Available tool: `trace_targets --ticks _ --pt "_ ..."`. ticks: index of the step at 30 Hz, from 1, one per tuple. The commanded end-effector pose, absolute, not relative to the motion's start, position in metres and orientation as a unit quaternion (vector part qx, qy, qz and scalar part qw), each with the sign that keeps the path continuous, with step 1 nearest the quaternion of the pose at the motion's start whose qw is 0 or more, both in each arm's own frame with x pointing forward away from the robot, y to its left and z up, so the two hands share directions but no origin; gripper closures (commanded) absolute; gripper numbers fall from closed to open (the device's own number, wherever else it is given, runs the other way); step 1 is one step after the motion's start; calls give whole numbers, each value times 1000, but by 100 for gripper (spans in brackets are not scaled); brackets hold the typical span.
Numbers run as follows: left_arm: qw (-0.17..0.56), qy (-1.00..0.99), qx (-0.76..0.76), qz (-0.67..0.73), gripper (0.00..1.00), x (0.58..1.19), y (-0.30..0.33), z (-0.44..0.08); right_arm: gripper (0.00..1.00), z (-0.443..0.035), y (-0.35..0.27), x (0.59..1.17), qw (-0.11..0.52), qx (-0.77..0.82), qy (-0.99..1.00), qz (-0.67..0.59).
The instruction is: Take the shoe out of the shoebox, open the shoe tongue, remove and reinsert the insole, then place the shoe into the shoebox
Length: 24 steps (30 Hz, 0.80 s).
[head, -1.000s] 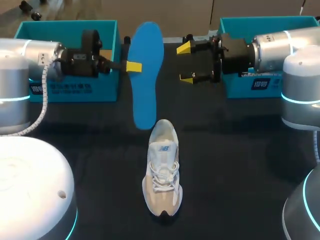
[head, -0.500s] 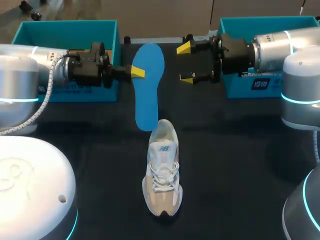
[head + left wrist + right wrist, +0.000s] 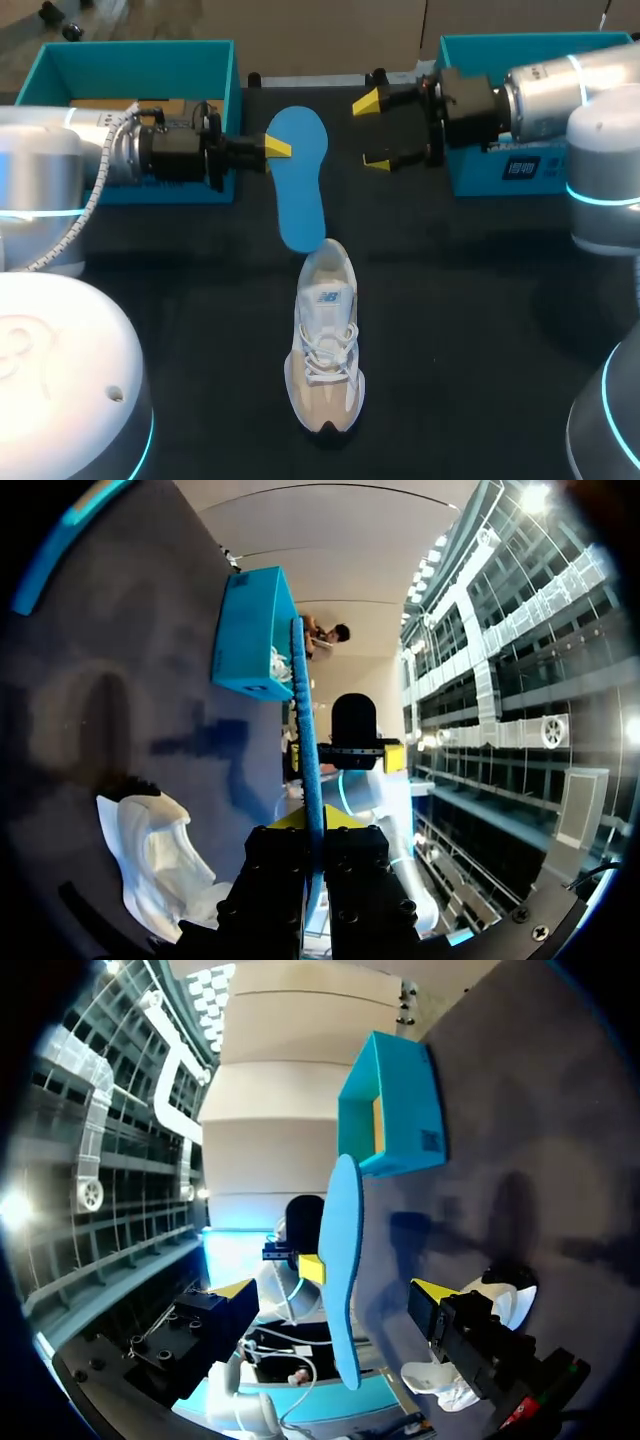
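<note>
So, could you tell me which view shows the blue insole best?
The head view: the insole shows its broad face almost whole. The right wrist view shows it obliquely; the left wrist view only edge-on.

One shoe (image 3: 325,345), one blue insole (image 3: 298,180), two teal shoeboxes (image 3: 130,45) (image 3: 530,40) and two grippers (image 3: 277,148) (image 3: 372,130) with yellow tips

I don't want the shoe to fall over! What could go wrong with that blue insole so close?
The left gripper pinches the blue insole only at one edge, so it might slip or twist. The white shoe stands free, with the right gripper open and away from it; a push from the insole's tip could tip or shove it.
</note>
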<state>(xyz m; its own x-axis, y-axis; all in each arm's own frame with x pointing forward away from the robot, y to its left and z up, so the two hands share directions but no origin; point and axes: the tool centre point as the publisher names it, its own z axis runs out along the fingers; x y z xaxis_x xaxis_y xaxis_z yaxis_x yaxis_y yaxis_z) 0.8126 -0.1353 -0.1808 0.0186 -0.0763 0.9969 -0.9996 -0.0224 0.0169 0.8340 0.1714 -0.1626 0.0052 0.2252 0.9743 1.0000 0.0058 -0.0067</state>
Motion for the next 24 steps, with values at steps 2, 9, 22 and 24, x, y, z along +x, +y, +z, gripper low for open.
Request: trace_targets --ticks 2,9,22,24 --pt "477 -503 534 485 100 811 -140 -185 0 -137 172 833 390 -598 -596 -368" --pt "480 -479 565 470 100 824 -147 -195 0 -110 180 833 327 -642 -638 -273" --pt "484 -471 573 464 100 826 -148 -197 0 -63 213 828 196 -710 -663 -137" --pt "484 -471 573 464 100 826 -148 -197 0 -58 216 827 178 -719 -661 -120"
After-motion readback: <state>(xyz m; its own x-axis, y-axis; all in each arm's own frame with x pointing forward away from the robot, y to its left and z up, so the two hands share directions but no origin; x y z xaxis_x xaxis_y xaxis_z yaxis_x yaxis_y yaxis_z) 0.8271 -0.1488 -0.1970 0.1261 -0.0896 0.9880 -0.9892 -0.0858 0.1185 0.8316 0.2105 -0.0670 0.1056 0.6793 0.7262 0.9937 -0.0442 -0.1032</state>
